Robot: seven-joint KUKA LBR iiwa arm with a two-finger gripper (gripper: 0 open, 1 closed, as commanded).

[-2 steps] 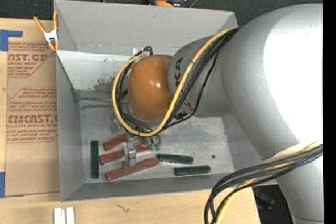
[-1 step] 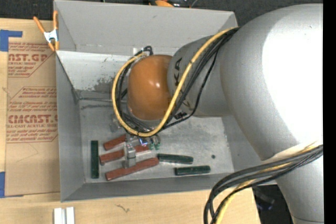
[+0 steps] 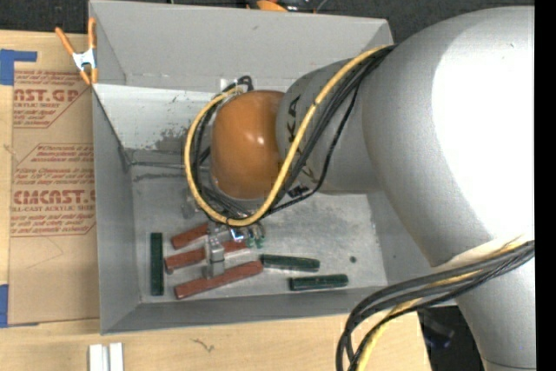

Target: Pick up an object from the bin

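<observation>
My gripper [image 3: 217, 253] is low in the bin's front left part, under the arm's orange cover, down among three red-brown bars. One red-brown bar [image 3: 188, 237] lies just left of it, a second [image 3: 188, 260] runs under it, and a third [image 3: 218, 280] lies in front of it. A dark green bar [image 3: 289, 261] lies just to its right.
Another dark green bar [image 3: 319, 281] rests near the front wall, and a third [image 3: 156, 263] lies lengthwise along the left wall. The arm and its cables cover the bin's middle and right side.
</observation>
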